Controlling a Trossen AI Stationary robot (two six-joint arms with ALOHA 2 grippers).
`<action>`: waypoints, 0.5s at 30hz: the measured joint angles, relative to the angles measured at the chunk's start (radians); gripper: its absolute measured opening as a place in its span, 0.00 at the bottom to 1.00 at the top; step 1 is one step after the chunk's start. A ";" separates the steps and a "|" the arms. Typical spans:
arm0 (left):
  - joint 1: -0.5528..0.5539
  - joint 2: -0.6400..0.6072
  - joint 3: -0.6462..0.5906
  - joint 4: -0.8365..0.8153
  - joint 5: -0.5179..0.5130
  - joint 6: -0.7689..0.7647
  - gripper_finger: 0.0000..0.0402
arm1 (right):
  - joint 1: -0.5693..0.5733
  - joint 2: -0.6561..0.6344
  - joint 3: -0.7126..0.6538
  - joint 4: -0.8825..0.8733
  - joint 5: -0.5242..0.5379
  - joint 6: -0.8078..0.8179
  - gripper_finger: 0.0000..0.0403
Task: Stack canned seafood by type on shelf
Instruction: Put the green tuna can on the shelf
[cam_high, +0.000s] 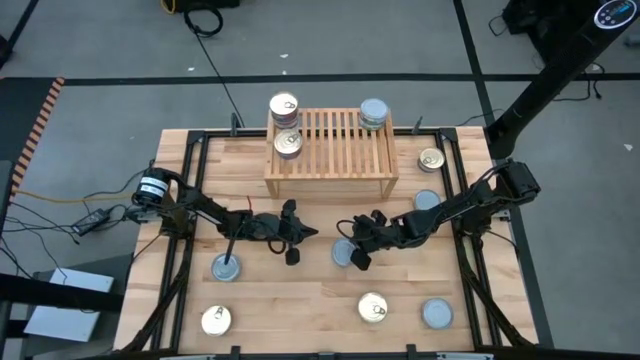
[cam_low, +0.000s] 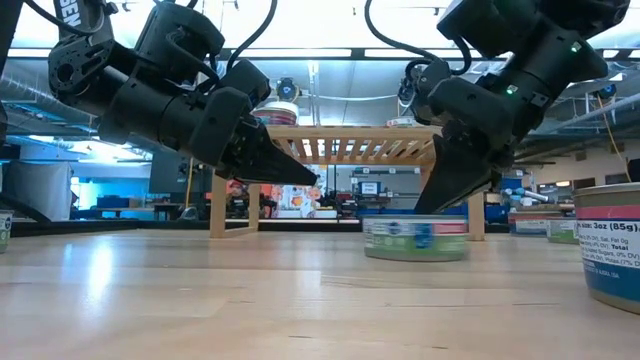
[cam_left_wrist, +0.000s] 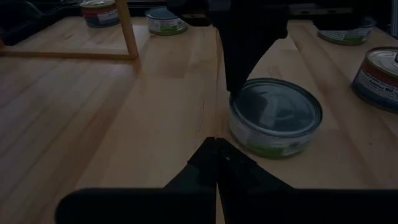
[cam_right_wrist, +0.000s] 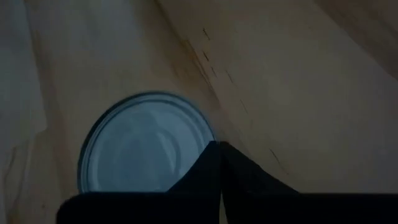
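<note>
The right gripper (cam_high: 352, 250), fingers pressed together and holding nothing, pokes down beside a silver-topped tin (cam_high: 343, 254). The low view and the left wrist view show that tin's label (cam_low: 415, 239). The left gripper (cam_high: 297, 243) is also closed and empty.

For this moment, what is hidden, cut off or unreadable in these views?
- Right gripper and silver-topped tin: contact unclear; the arm covers it in the high view.
- Tin at the edge, low view: cut off by the frame, label only partly readable.
- Stacks on the shelf, high view: tin count hidden from above.
- Left gripper: shut, empty.
</note>
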 joint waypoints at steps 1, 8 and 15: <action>0.000 0.000 0.000 0.002 0.000 0.000 0.01 | -0.003 0.000 0.000 0.002 -0.001 -0.011 0.03; 0.000 0.000 0.000 0.003 0.000 -0.003 0.01 | -0.010 0.002 0.040 -0.026 0.000 -0.110 0.01; 0.000 0.000 0.000 0.003 0.000 -0.006 0.01 | 0.008 0.002 0.114 -0.097 0.032 -0.191 0.01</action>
